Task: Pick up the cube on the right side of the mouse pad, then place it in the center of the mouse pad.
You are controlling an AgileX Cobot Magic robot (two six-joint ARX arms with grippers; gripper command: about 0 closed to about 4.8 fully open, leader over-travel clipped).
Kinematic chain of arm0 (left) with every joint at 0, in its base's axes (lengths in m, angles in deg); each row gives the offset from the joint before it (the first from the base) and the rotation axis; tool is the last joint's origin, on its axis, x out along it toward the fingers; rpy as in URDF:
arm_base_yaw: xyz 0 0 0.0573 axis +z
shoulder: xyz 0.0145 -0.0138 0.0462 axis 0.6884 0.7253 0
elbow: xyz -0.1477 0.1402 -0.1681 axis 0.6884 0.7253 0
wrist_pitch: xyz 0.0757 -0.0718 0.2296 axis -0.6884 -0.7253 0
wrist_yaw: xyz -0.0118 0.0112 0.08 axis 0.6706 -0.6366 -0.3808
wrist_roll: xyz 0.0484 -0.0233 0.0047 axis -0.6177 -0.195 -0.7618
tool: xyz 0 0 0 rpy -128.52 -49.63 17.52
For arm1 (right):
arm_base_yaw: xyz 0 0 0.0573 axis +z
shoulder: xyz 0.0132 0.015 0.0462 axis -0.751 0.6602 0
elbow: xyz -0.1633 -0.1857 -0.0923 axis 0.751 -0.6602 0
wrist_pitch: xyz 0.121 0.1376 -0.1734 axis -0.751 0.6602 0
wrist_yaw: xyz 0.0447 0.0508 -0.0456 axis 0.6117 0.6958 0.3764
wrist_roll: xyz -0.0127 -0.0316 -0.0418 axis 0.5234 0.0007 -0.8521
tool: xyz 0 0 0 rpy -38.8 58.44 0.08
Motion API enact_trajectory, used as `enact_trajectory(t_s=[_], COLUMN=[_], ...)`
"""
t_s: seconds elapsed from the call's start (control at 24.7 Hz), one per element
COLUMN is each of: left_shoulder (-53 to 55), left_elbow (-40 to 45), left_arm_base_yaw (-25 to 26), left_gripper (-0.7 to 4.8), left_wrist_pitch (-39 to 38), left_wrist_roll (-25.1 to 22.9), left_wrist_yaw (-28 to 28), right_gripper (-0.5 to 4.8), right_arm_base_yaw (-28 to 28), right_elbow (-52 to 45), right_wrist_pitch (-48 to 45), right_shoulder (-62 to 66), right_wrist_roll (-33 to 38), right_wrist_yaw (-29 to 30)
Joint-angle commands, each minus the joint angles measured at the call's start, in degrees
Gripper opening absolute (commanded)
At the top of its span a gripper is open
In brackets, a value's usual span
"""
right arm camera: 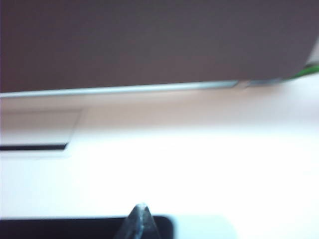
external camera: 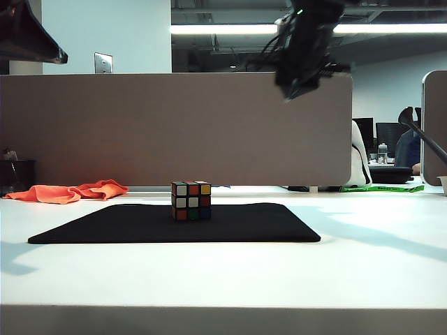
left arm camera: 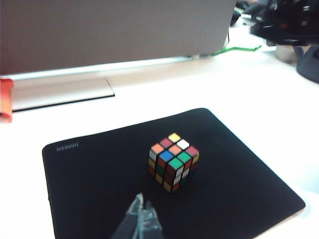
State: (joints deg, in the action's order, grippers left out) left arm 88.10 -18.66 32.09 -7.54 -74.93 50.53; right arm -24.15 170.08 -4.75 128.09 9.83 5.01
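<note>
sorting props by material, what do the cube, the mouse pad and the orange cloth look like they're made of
Cube: looks like hard plastic, with a black frame and flat coloured stickers that catch a little shine.
Mouse pad: looks like fabric over foam or rubber, being thin, matte black and free of glare, with a faint printed logo.
Orange cloth: soft textile, judging by how it lies crumpled in folds; the weave is too small to tell.
</note>
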Motion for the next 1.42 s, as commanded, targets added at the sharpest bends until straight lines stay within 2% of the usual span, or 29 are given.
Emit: enact_trajectory(t_s=[0.04,0.2,0.32,0.57,0.69,0.97,1.01,1.13,1.42], left_shoulder=[-0.5,-0.6,-1.0,-4.2,-6.9,-13.4,-16.4,-22.1,-35.2], left_elbow=[-0.3,-0.3,-0.3,-0.3,0.3,6.1,8.3,11.5,12.5], left_arm_base_yaw=[0.0,0.1,0.1,0.1,0.1,0.1,0.1,0.1,0.1], left_gripper=[-0.06,-0.06,-0.06,-0.06,-0.06,-0.06,-0.06,-0.06,-0.06], left_wrist_pitch=[1.7,1.7,2.2,2.5,2.4,2.1,2.1,1.3,-7.7], left_wrist_roll=[0.4,1.3,3.0,2.9,3.1,6.1,8.0,8.6,8.3], left_wrist_yaw=[0.0,0.0,-0.4,-2.2,-2.3,-1.8,-1.8,-1.9,-4.7], right_gripper=[-0.05,-0.05,-0.05,-0.05,-0.05,-0.05,-0.05,-0.05,-0.05], right_arm_base_yaw=[-2.7,-6.7,-9.7,-14.2,-17.3,-19.7,-19.7,-19.7,-20.8], right_elbow=[-1.3,-10.5,-22.1,-39.6,-50.0,-60.4,-62.4,-65.6,-73.2], right_wrist_pitch=[-0.4,-7.1,-13.4,-19.3,-24.2,-24.3,-24.4,-24.5,-24.2], right_shoulder=[-4.2,-11.9,-20.0,-33.2,-41.1,-51.1,-53.6,-58.0,-68.9], right_wrist_roll=[-5.3,-6.1,-6.8,-8.5,-9.3,-11.3,-11.6,-12.1,-12.0], right_wrist_yaw=[-0.1,3.3,5.7,9.2,16.0,17.0,17.0,17.0,17.0])
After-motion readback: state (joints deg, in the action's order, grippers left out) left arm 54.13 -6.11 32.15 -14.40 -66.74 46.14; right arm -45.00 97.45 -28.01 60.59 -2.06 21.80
